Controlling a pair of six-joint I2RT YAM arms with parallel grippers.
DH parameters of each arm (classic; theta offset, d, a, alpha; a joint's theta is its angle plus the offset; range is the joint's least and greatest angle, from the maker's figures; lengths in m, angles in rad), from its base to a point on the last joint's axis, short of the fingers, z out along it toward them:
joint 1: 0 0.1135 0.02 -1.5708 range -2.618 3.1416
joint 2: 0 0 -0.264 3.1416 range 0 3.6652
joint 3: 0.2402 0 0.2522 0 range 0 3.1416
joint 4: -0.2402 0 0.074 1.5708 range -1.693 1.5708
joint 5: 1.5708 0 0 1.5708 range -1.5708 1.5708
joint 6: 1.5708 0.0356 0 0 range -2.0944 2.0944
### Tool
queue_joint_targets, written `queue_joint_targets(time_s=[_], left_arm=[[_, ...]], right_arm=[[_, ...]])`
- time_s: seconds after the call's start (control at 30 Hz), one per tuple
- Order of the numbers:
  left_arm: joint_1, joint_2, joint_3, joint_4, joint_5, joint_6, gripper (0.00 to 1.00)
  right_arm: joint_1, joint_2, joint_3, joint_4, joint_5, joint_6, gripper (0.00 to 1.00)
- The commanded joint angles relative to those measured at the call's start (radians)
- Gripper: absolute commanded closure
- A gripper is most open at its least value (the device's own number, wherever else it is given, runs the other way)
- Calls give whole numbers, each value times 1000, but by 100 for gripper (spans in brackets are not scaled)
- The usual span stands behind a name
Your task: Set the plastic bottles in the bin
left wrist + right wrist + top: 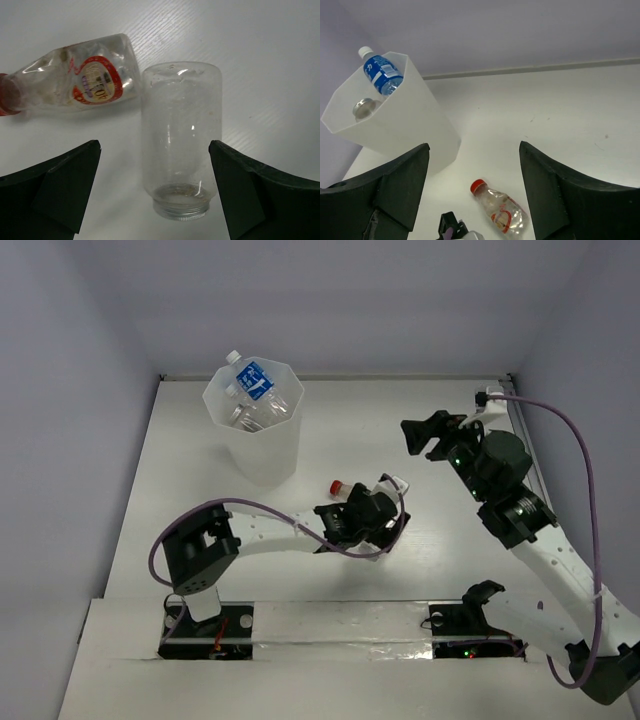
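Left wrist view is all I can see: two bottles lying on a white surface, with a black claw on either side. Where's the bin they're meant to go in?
Observer: The bin stands upright near the far left corner of the table.
Operator: Is anything in it yet?
Observer: Yes, a blue-labelled bottle leans inside, with its white cap poking above the rim.
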Motion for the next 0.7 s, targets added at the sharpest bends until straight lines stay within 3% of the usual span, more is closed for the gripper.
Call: queue_joint_targets(time_s=[0.0, 0.43, 0.57, 0.67], left_arm=[[-4, 11, 46, 71, 0, 16, 12], [-13, 137, 46, 126, 45, -2, 19], [-23, 125, 0, 151, 60, -17, 25], [-32, 97, -37, 168, 62, -33, 38]], right_arm=[[-17, -66, -20, -44, 13, 4, 22], [-17, -93, -109, -82, 0, 26, 15], [-17, -88, -125, -84, -6, 29, 13], [-17, -73, -122, -94, -13, 26, 12]])
